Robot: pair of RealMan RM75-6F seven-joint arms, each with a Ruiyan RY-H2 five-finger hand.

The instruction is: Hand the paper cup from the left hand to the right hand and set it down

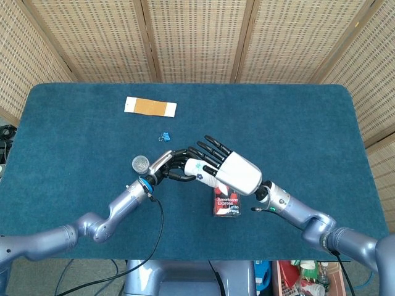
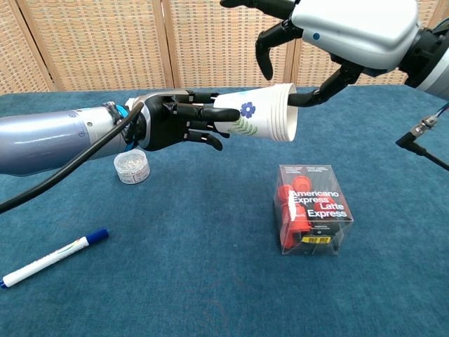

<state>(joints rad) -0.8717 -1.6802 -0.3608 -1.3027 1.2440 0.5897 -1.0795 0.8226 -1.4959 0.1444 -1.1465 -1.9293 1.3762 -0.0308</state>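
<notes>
My left hand (image 2: 172, 121) (image 1: 170, 165) holds a white paper cup (image 2: 259, 121) (image 1: 199, 169) with a blue flower print. The cup lies on its side in the air above the table, its mouth pointing toward my right arm. My right hand (image 2: 330, 31) (image 1: 229, 168) hovers over the cup's mouth end with fingers spread above and its thumb (image 2: 316, 95) beside the rim. I see no firm hold by the right hand on the cup.
Below the cup stands a clear box of red capsules (image 2: 311, 208) (image 1: 226, 198). A small round clear container (image 2: 131, 166) (image 1: 141, 163) sits by the left wrist. A blue-capped marker (image 2: 52, 258), a blue clip (image 1: 165, 136) and a tan strip (image 1: 150, 106) lie on the blue table (image 1: 308, 123).
</notes>
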